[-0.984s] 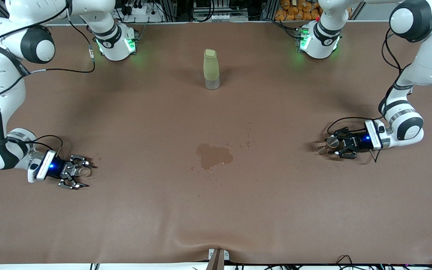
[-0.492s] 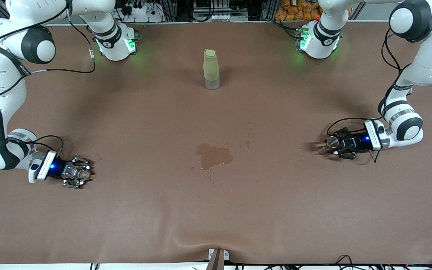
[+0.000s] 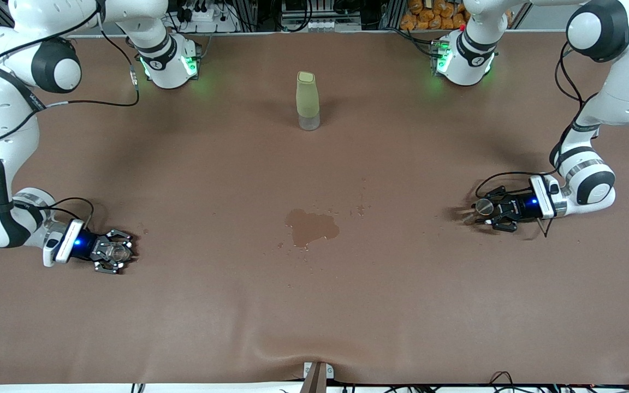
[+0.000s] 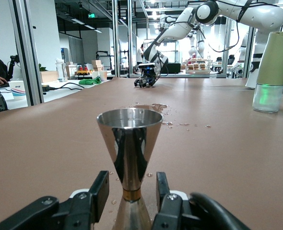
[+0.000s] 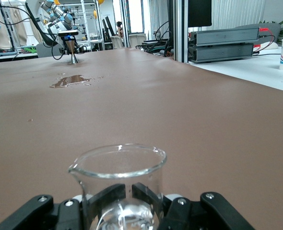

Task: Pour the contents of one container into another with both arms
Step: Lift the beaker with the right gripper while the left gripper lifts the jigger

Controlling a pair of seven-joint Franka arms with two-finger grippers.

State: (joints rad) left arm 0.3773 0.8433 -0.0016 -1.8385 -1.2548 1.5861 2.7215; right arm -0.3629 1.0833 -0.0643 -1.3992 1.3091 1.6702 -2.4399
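Note:
The tiny clear glass cup (image 3: 117,251) stands on the table near the right arm's end, its pouring lip showing in the right wrist view (image 5: 117,160). My right gripper (image 3: 124,255) (image 5: 130,191) lies low at the table, shut on the cup. The steel jigger (image 3: 484,206) (image 4: 129,143) stands upright near the left arm's end. My left gripper (image 3: 484,213) (image 4: 130,184) is open, one finger on each side of the jigger's waist with a gap on both sides.
A tall pale-green bottle (image 3: 308,101) (image 4: 272,72) stands mid-table, farther from the front camera. A puddle (image 3: 311,227) (image 5: 72,80) with scattered drops wets the brown table cover at the middle. The cover bulges at its front edge (image 3: 314,355).
My right gripper's fingers have drawn in from wide open onto the glass cup. The left gripper has shifted only slightly and stays open round the jigger.

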